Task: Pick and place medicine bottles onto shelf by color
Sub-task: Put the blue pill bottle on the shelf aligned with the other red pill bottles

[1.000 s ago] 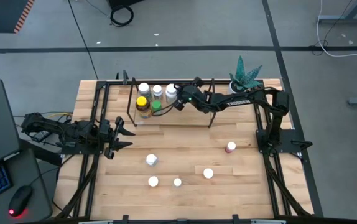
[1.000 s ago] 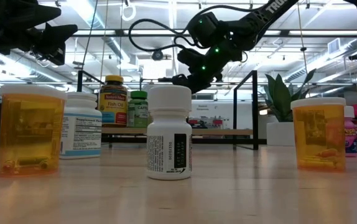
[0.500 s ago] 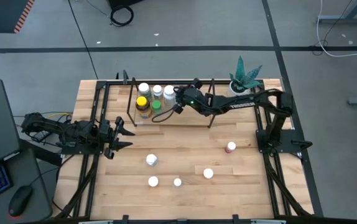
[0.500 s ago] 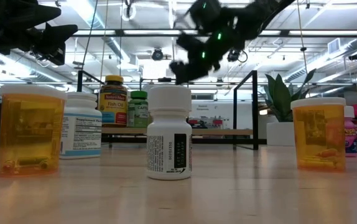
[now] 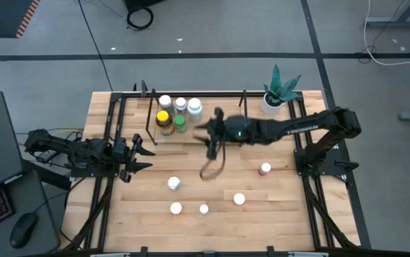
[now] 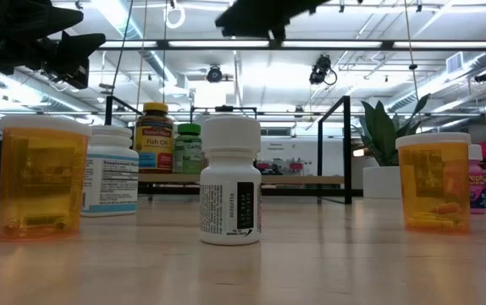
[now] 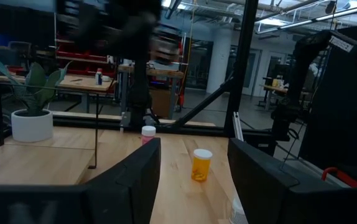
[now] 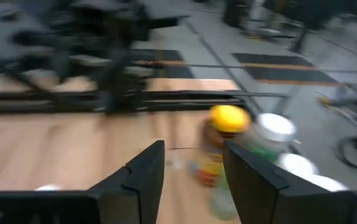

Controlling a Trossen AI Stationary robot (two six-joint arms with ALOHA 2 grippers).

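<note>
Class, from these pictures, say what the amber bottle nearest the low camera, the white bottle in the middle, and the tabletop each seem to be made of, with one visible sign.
Amber bottle: likely translucent plastic; light passes through and contents show at its base.
White bottle: probably opaque plastic with a slight sheen, printed label on its side.
Tabletop: light wood, apparently jointed strips, smooth finish; grain lines run along it.

Yellow-capped bottle (image 5: 163,117), green-capped bottle (image 5: 179,122), pink-capped bottle (image 5: 265,169); light-wood shelf (image 5: 191,137).
</note>
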